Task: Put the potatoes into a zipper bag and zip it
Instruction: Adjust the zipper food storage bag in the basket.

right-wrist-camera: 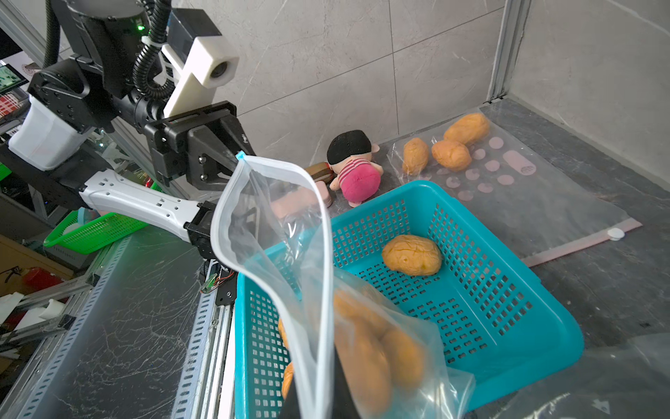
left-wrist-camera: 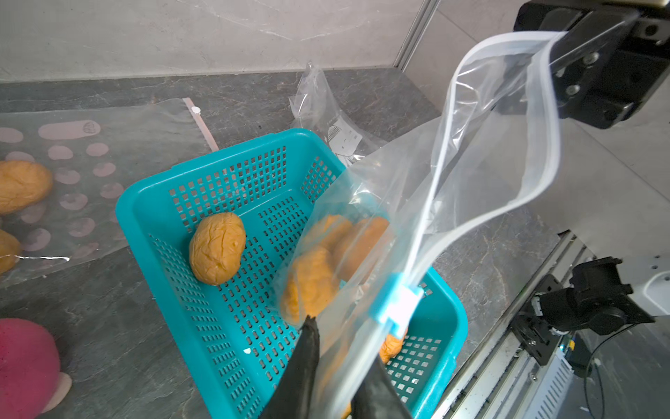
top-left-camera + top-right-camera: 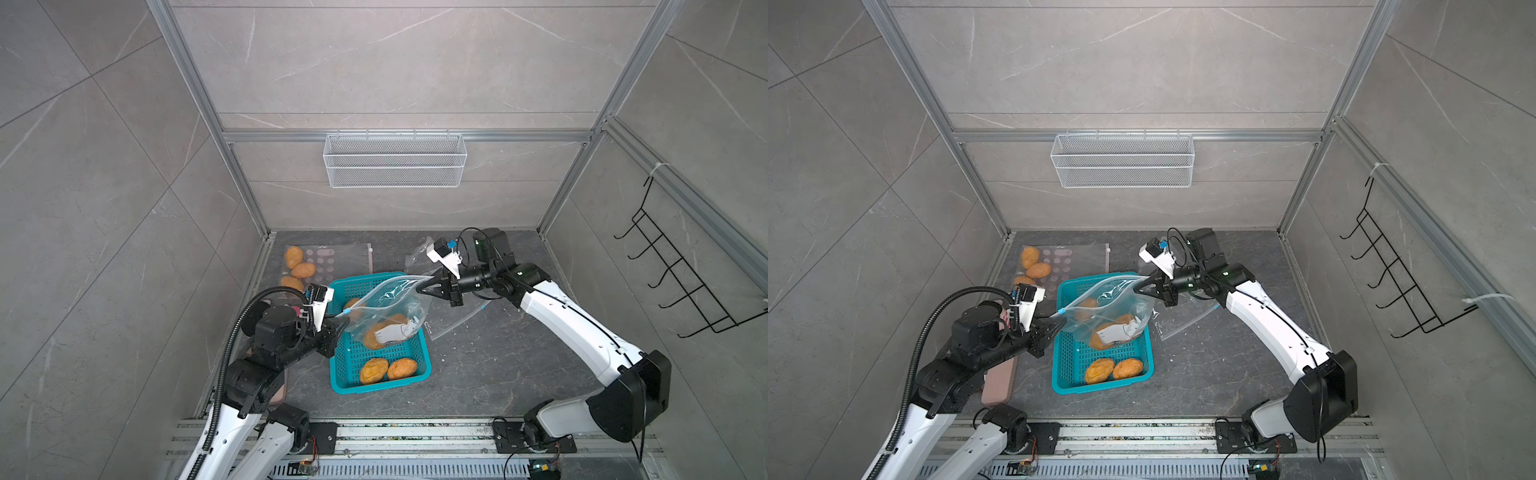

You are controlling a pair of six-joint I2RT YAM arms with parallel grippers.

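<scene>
Potatoes (image 2: pixel 311 286), at least two of them, lie in the bottom of the clear zipper bag (image 3: pixel 386 299), which I see stretched above the teal basket (image 3: pixel 376 387) in both top views. My left pincer (image 1: pixel 235 160) is closing on the bag's rim right at the blue slider (image 2: pixel 397 306), and in the left wrist view the zip strip runs between its black fingers. My right pincer (image 3: pixel 429 286) is clamped on the opposite corner of the rim, farther from the arm bases. Between the two pincers the mouth gapes open. The slider sits at the left end of the track and the zip is not closed. The bag's lower end hangs down into the basket, with a white label showing through the plastic.

Three more lie loose in the basket: one potato (image 1: pixel 412 255) on the far part of its floor and two potatoes (image 3: pixel 374 370) side by side against the near wall. Another three potatoes (image 3: pixel 303 270) are at a flat dotted bag (image 3: pixel 336 257) on the far left of the tabletop (image 3: pixel 498 365); whether they are inside it or on top I cannot tell. A pink doll (image 1: pixel 357 167) lies by the left wall
</scene>
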